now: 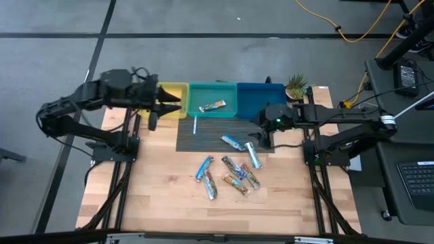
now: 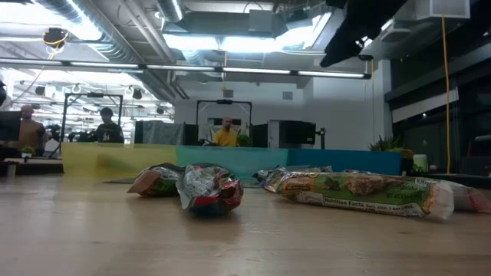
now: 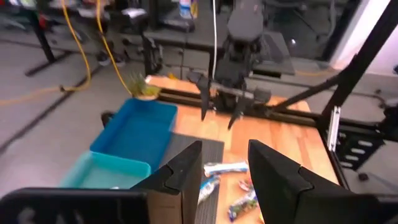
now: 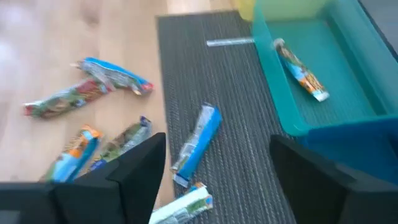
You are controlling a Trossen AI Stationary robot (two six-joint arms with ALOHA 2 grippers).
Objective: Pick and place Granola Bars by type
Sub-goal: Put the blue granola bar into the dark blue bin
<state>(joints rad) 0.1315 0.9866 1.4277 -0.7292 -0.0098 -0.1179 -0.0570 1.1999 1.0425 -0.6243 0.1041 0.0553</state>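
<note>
Left gripper (image 1: 178,103) hung over the yellow bin (image 1: 173,99), fingers part open, empty. Right gripper (image 1: 260,133) hovered w/ fingers wide, empty, at 1 o'clock of the bars (image 1: 230,174) scattered mid-table; blue bar (image 4: 198,142) beneath lay lengthwise toward the teal bin (image 4: 348,93).

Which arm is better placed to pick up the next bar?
Right, probably. The right claw hangs open beside the blue bar on the mat; the left claw is back over the yellow bin, away from the pile.
</note>
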